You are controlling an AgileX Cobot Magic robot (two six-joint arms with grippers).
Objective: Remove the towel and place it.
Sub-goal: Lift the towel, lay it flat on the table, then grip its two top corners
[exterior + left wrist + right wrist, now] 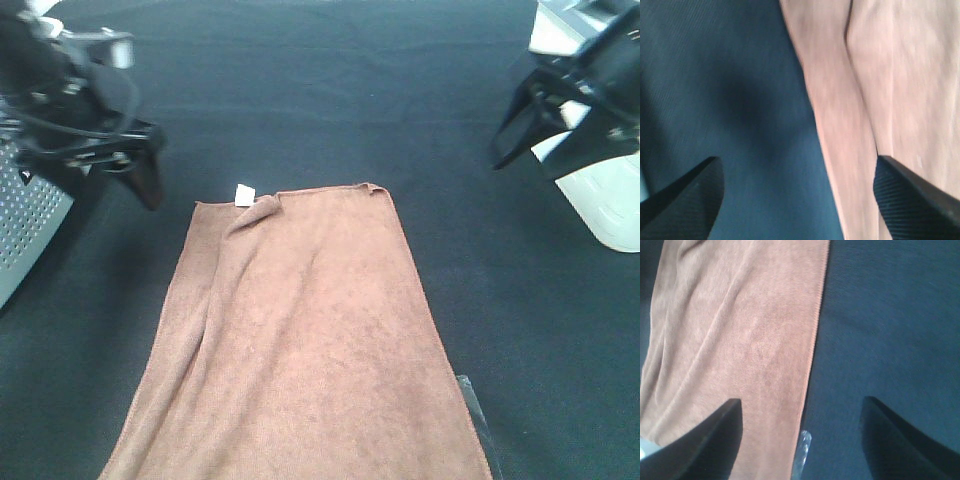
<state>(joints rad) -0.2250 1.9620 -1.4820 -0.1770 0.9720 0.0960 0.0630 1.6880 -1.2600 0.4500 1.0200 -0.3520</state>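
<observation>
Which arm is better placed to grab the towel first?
Probably the left arm: its open jaws hang beside the towel corner with the white tag, while the right arm holds its jaws farther off over the mat.

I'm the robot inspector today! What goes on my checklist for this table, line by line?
Surface: dark cloth-covered table.
Job's things: brown towel spread out flat with a few wrinkles, white tag at a far corner; nothing holds it.
Clutter: small clear object beside the towel's right edge; cannot tell what it is.
Grippers: left gripper open and empty by the towel's left side; right gripper open and empty by its right side.
Cables: dark cables on the left arm.
Surroundings: perforated grey panel at left, white object at right.
</observation>
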